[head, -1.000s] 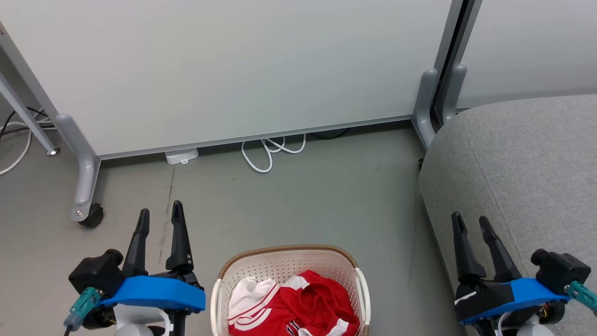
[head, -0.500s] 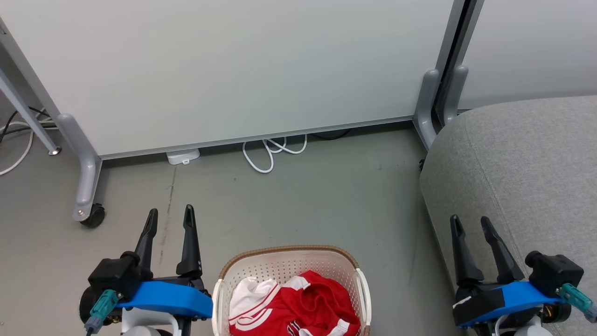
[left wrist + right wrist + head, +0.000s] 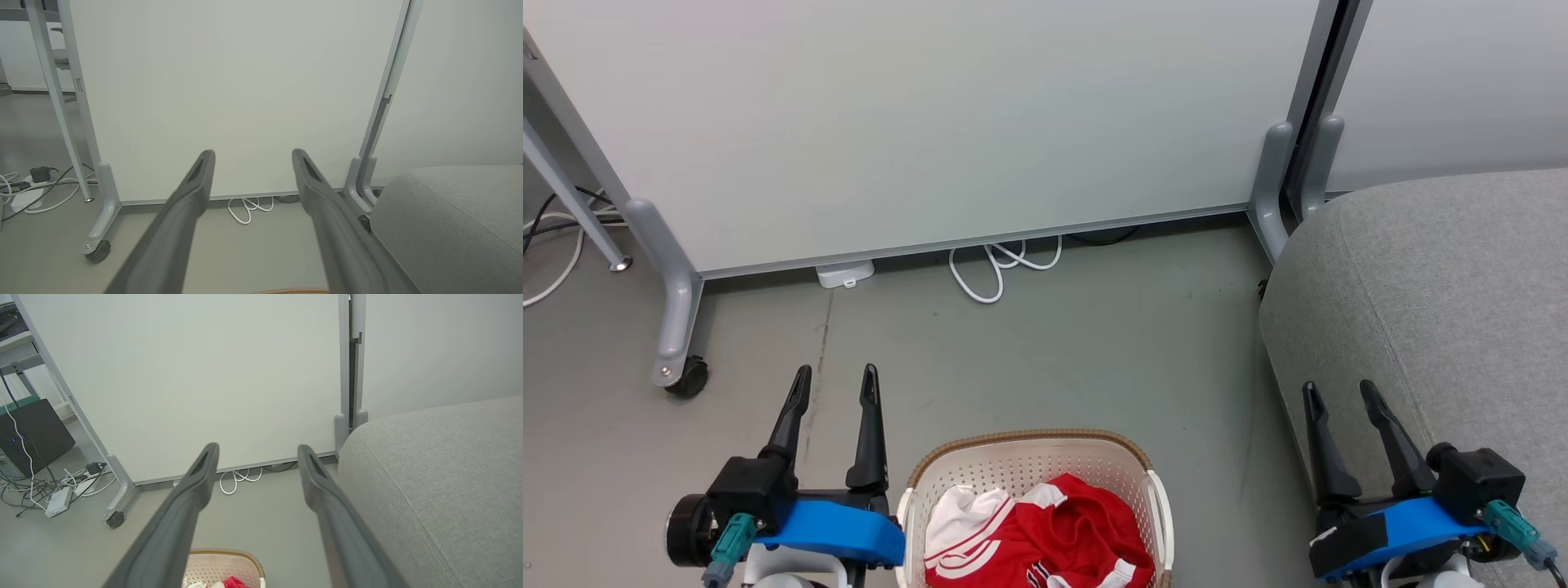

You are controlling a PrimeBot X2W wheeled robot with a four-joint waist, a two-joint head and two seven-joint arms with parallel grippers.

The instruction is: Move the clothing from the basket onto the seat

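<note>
On the floor (image 3: 1054,351) right in front of the robot, the basket (image 3: 1029,437) is sitting between the two arms. The clothing (image 3: 1054,531) is lying bunched inside it, red folds heaped toward the right wall and a white striped panel showing at the left. The seat (image 3: 1445,286) is rising at the right, well apart from the basket across bare floor. The left claw (image 3: 836,374) is hovering just beside the basket's left rim, fingers (image 3: 869,425) spread wide and holding nothing. The right claw (image 3: 1338,390) is hanging near the seat's rounded edge, equally wide and empty. Both are pointing forward toward the white partition (image 3: 931,122), not down at the load.

The robot seems to be preparing the first reach into the basket; nothing is being gripped yet. To do it well, whichever claw is going in should be tipping downward first and coming over the brown rim from above. It should be clearing the white handle (image 3: 1156,506) rather than nudging it, since so light a basket is likely to be sliding at any push. Aiming at the highest red fold is probably giving the thickest pinch of cloth. Closing on one thin layer is risking a slip, and diving too deep is risking a snag on the perforated wall. The garments are lying tangled, so a slow lift is looking wise.
</note>
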